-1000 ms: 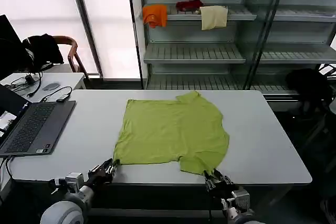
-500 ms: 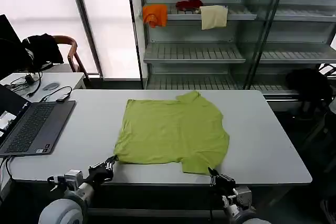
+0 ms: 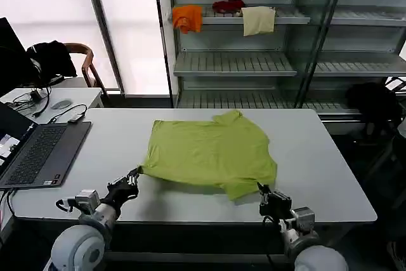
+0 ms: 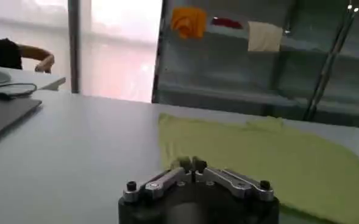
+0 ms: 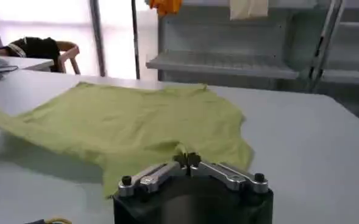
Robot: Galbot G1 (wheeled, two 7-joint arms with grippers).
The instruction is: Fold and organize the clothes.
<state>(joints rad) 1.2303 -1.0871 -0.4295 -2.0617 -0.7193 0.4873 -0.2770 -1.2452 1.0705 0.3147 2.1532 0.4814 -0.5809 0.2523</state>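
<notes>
On the desk: lime-green T-shirt (image 3: 209, 155) lies spread across the middle of the white desk (image 3: 317, 176), its near hem lifted off the surface at both near corners.
Left hand (image 3: 134, 178): at the near edge of the desk, fingers pressed together on the shirt's near left corner, which is pulled up into a point just ahead of it.
Left hand up close (image 4: 191, 163): the two fingertips meet with green fabric pinched between them; the shirt (image 4: 270, 158) runs away from it across the desk.
Right hand (image 3: 262, 190): at the near right corner of the shirt, fingers closed on the hem by the sleeve.
Right hand up close (image 5: 187, 159): tips together with a fold of shirt (image 5: 136, 122) gathered at them, the cloth raised and casting a shadow beneath.
Beyond the left hand: an open laptop (image 3: 38, 153) on the desk, well apart from the shirt.
</notes>
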